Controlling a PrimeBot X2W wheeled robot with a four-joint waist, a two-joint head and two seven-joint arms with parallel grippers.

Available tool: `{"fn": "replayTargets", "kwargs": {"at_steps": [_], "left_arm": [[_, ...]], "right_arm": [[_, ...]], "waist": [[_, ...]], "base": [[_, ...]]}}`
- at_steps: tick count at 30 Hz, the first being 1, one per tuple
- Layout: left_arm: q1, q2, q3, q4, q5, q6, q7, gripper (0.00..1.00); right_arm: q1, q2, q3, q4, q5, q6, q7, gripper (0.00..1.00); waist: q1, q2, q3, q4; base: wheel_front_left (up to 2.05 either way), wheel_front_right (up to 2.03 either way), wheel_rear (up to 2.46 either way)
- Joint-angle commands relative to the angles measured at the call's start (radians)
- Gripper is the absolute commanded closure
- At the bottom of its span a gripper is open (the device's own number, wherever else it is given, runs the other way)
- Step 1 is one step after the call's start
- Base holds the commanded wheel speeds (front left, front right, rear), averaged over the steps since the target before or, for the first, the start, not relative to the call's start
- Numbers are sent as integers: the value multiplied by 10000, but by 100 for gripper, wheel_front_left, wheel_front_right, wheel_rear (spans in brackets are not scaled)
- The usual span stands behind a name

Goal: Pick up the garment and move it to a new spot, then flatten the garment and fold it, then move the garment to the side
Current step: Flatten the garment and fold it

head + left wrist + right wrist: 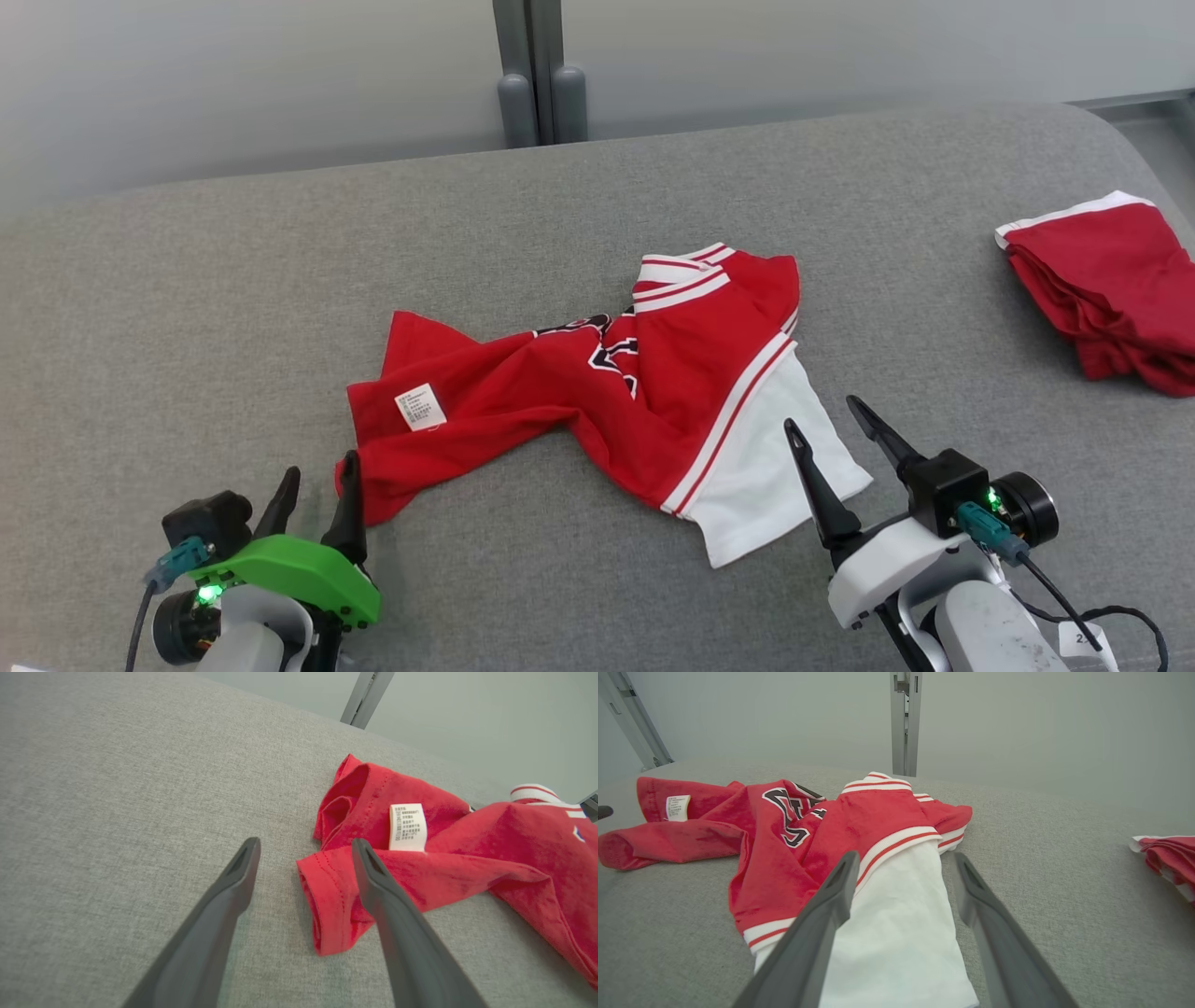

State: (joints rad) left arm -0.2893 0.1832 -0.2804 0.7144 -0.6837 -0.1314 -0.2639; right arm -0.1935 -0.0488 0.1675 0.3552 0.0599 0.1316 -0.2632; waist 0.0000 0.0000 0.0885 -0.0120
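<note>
The garment (597,392) is a red shirt with white sleeves, red-and-white trim and a black print, lying crumpled mid-surface on the grey fabric surface (597,187). Its white care label (421,407) faces up. My left gripper (320,471) is open at the garment's lower left corner, one finger touching the red hem (327,896). My right gripper (826,415) is open just right of the white sleeve (775,448). In the right wrist view the white sleeve (896,933) lies between and under my right gripper (903,858).
A second red garment (1111,289) with white trim lies folded at the right edge of the surface. A grey post (537,75) stands behind the far edge, against a pale wall. Bare grey fabric spreads to the left and front.
</note>
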Motion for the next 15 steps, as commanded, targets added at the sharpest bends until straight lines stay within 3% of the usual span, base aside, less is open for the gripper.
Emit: {"fn": "replayTargets", "kwargs": {"at_steps": [1, 9, 10, 12, 13, 14, 15], "left_arm": [[-265, 89, -181, 139, -218, 20, -1, 0], [-753, 419, -1311, 928, -954, 20, -3, 0], [-760, 418, -1461, 1033, -1059, 20, -1, 5], [-841, 475, -1621, 1092, -1148, 20, -1, 27], [-854, 488, -1682, 1080, -1211, 20, -3, 61], [-904, 545, -1688, 982, -1147, 20, -1, 75], [-908, 565, -1625, 853, -1109, 20, -3, 100]], "right_arm": [[-84, -37, 34, -44, -67, -20, -18, 0], [-232, -35, 141, -64, -56, -20, -18, 0], [-244, -36, 148, -60, -55, -20, -18, 0], [-248, -35, 139, -53, -59, -20, -18, 0], [-247, -35, 124, -50, -70, -20, -18, 0], [-249, -36, 106, -50, -79, -20, -18, 0], [-239, -35, 90, -60, -91, -20, -18, 0]], "waist": [[0, 0, 169, -149], [0, 0, 359, -307], [0, 0, 375, -318], [0, 0, 397, -324], [0, 0, 406, -322], [0, 0, 414, -314], [0, 0, 419, -302]], "base": [[0, 0, 0], [0, 0, 0], [0, 0, 0], [0, 0, 0], [0, 0, 0], [0, 0, 0], [0, 0, 0]]}}
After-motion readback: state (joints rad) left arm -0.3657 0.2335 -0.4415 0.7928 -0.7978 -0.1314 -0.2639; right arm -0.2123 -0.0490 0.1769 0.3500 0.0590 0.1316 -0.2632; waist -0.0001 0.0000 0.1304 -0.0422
